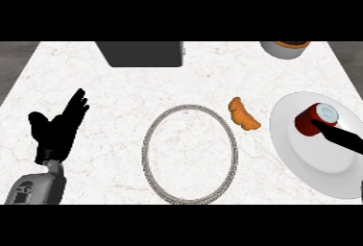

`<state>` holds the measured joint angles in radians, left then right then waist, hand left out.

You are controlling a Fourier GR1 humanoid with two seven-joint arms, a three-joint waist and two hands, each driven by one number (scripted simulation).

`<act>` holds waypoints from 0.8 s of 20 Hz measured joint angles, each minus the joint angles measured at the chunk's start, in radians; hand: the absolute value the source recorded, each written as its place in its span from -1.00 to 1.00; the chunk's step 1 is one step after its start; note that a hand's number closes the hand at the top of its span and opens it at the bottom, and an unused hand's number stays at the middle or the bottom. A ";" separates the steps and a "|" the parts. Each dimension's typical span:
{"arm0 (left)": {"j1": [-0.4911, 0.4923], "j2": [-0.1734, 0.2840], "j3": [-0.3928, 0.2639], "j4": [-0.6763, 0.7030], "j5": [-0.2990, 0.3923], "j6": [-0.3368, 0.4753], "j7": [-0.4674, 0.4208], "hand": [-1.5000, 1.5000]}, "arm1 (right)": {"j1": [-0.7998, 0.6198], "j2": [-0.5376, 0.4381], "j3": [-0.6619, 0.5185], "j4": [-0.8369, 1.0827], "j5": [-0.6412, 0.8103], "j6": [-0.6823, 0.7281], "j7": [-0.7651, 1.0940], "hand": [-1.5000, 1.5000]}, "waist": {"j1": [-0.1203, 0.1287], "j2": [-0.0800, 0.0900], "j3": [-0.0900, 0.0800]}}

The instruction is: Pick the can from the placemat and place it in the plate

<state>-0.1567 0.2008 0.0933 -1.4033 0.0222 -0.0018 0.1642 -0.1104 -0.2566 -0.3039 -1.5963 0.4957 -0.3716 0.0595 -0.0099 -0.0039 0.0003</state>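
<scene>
You're looking down on a white marbled tabletop [106,86]. A ring-edged round placemat [150,166] lies at centre. Just right of it sits an orange croissant [242,114], apart from the mat. A white plate [312,158] lies at the right edge. A dark box [142,53] sits at the far edge, and a grey bowl [284,49] at far right.

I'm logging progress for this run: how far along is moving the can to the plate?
Nearly done. The red can is already off the round placemat and sits over the white plate, tilted. The right hand is at the can, though whether its fingers hold it can't be seen. What is left is letting go and pulling back. The left hand rests open at the left.
</scene>
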 measured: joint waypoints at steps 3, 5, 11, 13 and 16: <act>0.005 0.000 0.000 -0.007 -0.001 0.000 0.003 0.00 | 0.020 0.023 -0.036 -0.075 -0.111 0.044 0.050 -1.00 | -0.003 -0.001 0.000; 0.005 -0.003 -0.003 -0.013 -0.004 0.001 0.001 0.00 | 0.037 0.040 -0.052 -0.113 -0.184 0.079 0.082 -1.00 | -0.003 -0.001 0.000; 0.001 -0.011 -0.002 -0.006 -0.015 0.006 -0.008 0.00 | 0.139 0.050 -0.129 -0.150 -0.399 0.205 0.025 -1.00 | 0.001 0.002 0.000; -0.004 -0.012 -0.001 -0.018 -0.015 0.004 0.010 0.00 | 0.158 0.046 -0.151 -0.141 -0.428 0.229 -0.012 -1.00 | 0.003 0.002 0.000; 0.003 -0.005 0.008 -0.028 -0.015 -0.008 0.009 0.00 | 0.182 0.027 -0.189 -0.127 -0.469 0.267 -0.052 -1.00 | 0.005 0.003 0.000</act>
<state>-0.1535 0.1955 0.1012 -1.4311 0.0070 -0.0099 0.1729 0.0714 -0.2295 -0.4930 -1.7238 0.0268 -0.1050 0.0075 -0.0048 -0.0011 0.0004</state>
